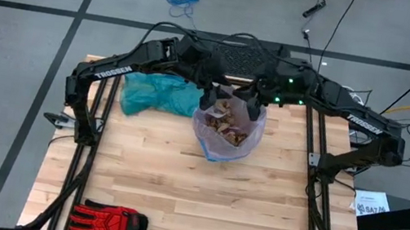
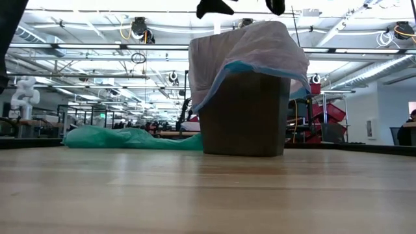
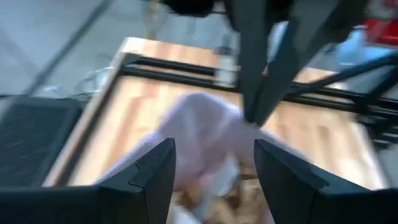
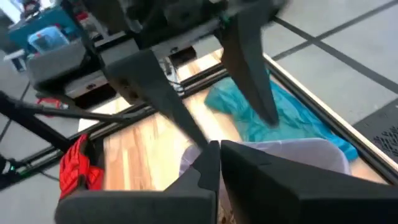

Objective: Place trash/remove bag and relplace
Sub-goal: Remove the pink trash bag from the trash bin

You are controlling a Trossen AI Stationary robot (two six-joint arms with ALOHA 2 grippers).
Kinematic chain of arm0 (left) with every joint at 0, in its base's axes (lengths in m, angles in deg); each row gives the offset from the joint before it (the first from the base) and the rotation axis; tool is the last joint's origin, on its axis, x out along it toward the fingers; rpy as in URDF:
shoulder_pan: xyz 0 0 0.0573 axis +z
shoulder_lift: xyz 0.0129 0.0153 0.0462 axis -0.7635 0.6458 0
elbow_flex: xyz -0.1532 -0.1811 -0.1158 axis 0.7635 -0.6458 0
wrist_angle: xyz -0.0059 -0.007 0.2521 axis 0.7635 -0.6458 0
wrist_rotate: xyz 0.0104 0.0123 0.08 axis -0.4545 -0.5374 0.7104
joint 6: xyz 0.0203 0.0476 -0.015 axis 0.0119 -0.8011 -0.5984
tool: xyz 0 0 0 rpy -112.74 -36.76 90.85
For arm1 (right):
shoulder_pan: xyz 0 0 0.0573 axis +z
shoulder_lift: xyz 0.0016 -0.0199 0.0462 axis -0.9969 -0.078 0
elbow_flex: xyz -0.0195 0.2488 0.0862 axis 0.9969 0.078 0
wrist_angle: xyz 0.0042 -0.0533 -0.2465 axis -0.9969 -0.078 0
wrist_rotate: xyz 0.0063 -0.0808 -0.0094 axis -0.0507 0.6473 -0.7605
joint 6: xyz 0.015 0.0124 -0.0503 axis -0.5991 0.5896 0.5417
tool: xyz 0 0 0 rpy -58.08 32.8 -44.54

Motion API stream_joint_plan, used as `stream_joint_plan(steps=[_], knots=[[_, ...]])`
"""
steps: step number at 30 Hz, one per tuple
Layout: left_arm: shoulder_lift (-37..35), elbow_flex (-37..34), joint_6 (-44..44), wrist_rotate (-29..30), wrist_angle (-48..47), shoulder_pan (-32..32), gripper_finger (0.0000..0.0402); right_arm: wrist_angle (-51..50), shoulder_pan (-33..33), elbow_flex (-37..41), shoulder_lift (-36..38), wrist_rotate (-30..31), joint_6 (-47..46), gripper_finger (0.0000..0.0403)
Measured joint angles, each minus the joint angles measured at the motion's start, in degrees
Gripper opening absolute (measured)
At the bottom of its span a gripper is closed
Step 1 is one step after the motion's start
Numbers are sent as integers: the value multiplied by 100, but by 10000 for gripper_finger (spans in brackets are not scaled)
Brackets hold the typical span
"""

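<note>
Closest to my right wrist camera are the right gripper (image 4: 214, 163)'s own fingers, pressed together with no gap between them; I can't tell from here whether any of the liner's film is pinched in them. Just beyond those tips sits the bag (image 4: 298, 152), the pale pink-lavender liner, draped over the rim of a brown bin (image 2: 244, 114) with its blue drawstring edge hanging down the outside. From above I see brown scraps (image 1: 228, 125) piled inside the liner, directly below and between my two grippers.

My left gripper (image 3: 214, 165) hangs over the same opening with its fingers spread well apart, nothing between them, and the liner's rim lies just past its tips. Through that camera the right gripper's closed tips come down to touch the liner's edge.

Out to the left gripper's outer side, on the wooden table (image 1: 177, 189), lies a crumpled teal-green bag (image 1: 155, 93). Well away from both grippers, at the table's near edge, rests a red and black glove (image 1: 110, 220).
</note>
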Motion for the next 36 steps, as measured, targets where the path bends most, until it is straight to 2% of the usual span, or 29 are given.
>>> stream_joint_plan(steps=[2,4,8,10,13,15,22,27,32,36], knots=[[-91,0,-9,500,-83,-2,190,-81,-52,0,43,15,-24,15],[-205,0,-60,883,-291,20,155,-241,-76,0,112,-8,-113,22],[-527,1,-372,1010,-1231,236,41,-695,-83,0,286,-453,-298,33],[-652,1,-453,1068,-1749,403,14,-970,-42,0,349,-746,-398,35],[-767,0,-485,1218,-2303,707,6,-1334,135,0,415,-976,-479,35],[-784,0,-460,1070,-2471,956,3,-1576,298,0,418,-1109,-585,35],[-775,-6,-511,-707,-2535,1892,1,-2186,1162,0,408,-1506,-1488,32],[-773,-244,-603,-1161,-2465,2332,1,-2747,2046,0,408,-1522,-2478,31],[-771,-378,-601,-1786,-2293,2745,1,-3245,2891,0,408,-690,-3464,18],[-771,-391,-475,-2027,-2158,2947,0,-3417,3345,0,408,297,-4277,3]])
